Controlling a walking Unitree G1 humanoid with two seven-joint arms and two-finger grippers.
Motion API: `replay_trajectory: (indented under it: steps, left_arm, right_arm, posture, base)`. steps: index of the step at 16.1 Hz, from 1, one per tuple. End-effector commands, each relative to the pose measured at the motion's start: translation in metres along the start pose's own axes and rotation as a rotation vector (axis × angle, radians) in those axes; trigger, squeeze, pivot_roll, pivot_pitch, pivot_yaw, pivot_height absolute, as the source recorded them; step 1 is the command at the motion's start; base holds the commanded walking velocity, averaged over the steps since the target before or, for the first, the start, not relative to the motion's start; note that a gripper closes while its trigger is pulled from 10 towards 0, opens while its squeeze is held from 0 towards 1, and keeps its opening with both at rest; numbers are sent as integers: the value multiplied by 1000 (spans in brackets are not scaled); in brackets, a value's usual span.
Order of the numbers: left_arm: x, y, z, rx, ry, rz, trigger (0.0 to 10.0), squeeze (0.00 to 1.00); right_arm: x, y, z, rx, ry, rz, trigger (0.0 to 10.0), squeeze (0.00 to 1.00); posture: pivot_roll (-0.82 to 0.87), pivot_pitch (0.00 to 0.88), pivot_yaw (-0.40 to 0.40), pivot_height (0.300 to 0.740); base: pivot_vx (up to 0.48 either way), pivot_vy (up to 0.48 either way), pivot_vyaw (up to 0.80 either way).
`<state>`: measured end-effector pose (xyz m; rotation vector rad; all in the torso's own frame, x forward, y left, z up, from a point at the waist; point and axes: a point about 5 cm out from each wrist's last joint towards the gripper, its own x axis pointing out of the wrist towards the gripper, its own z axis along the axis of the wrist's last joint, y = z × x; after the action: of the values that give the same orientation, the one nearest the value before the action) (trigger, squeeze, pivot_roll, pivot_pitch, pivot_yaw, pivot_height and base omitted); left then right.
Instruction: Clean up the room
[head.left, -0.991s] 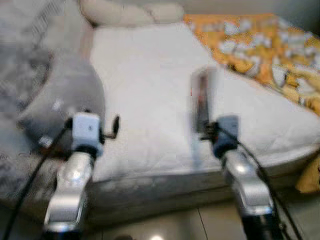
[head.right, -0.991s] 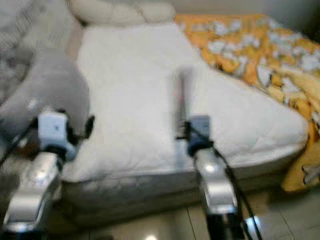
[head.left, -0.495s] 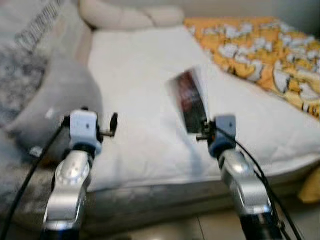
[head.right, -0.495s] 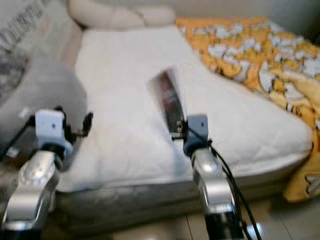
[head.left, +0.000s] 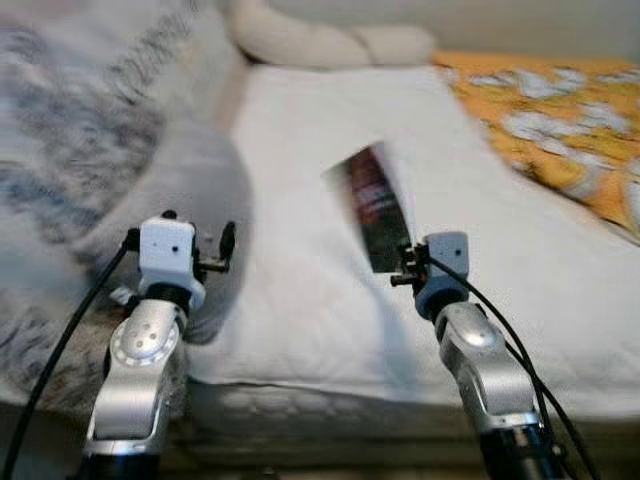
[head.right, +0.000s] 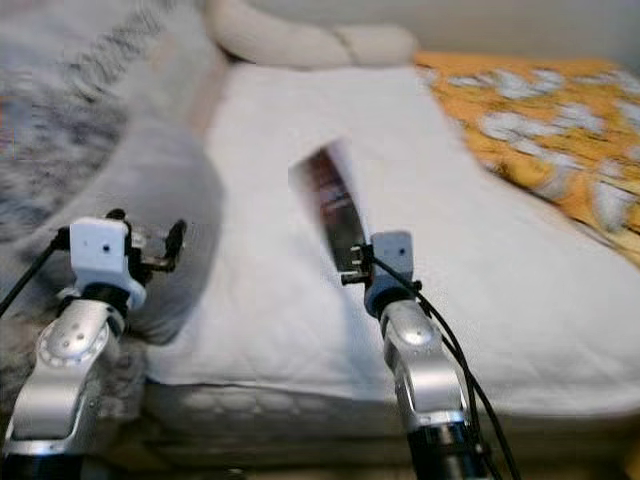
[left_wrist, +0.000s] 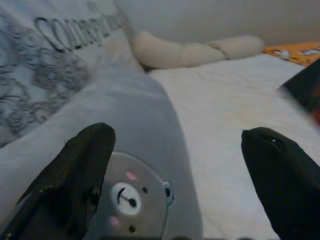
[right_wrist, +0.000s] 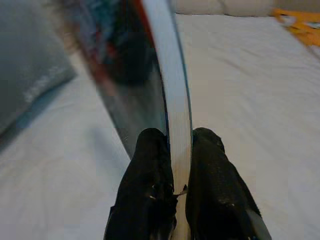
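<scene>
Leftmost, a patterned grey backrest stands along the side of the bed, and a grey pillow (left_wrist: 135, 150) with a small bear patch leans against it, probably just left there unmade. Over that pillow hovers the left gripper (left_wrist: 175, 175), its two black fingers (left_wrist: 75, 170) spread wide with nothing between them; the silver arm rises from below with the wrist level, a waiting pose rather than a working one. Next comes the white quilted mattress (head.left: 300, 200), with a cream bolster (head.left: 320, 42) across its far end. Further right, the right gripper (right_wrist: 174, 150) has its fingers pinched together on the lower edge of a book (head.left: 375, 205), which stands tilted in the air above the mattress, touching nothing else; holding it by one edge keeps it clear of the bedding while it is carried, I would judge. That arm is bent up at the elbow, wrist pointing forward and slightly downward. Rightmost lies an orange printed blanket (head.left: 560, 110), rumpled over the bed's far side.
</scene>
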<state>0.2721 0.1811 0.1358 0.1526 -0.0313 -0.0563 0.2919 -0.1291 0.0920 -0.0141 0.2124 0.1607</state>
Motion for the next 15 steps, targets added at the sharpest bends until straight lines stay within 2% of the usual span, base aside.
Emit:
replay_trajectory:
  steps: [1, 7, 9, 11, 13, 14, 15]
  left_arm:
    - [0, -5, 1, 1, -4, -20, 10000, 0]
    - [2, -11, 5, 13, -21, -71, 10000, 0]
    - [3, -11, 8, 8, -35, -76, 10000, 0]
    - [3, -13, 12, 40, -49, -141, 10000, 0]
    - [2, -12, 14, 58, -38, -264, 10000, 0]
    - [1, -13, 14, 69, -28, -303, 10000, 0]
    - [-1, -14, 12, 100, 11, -396, 10000, 0]
  right_arm:
    - [1, -10, 9, 9, -43, -39, 10000, 0]
    - [3, -9, 9, 30, -34, -36, 10000, 0]
    - [5, -4, 10, 41, -35, 4, 10000, 0]
    - [13, 0, 14, 64, -15, 43, 10000, 0]
    - [30, 4, 23, 213, 30, 90, 10000, 0]
    - [34, 4, 25, 240, 39, 102, 10000, 0]
    - [45, 5, 25, 308, 98, 125, 10000, 0]
  posture:
    - [95, 0, -14, 740]
    - [99, 0, -7, 740]
    - [97, 0, -2, 740]
    - [102, 0, 3, 740]
    - [105, 0, 13, 740]
    - [105, 0, 13, 740]
    - [106, 0, 19, 740]
  base:
    - [319, 0, 0]
    - [300, 0, 0]
    - [0, 0, 0]
    - [0, 0, 0]
    - [0, 0, 0]
    - [0, 0, 0]
    - [0, 0, 0]
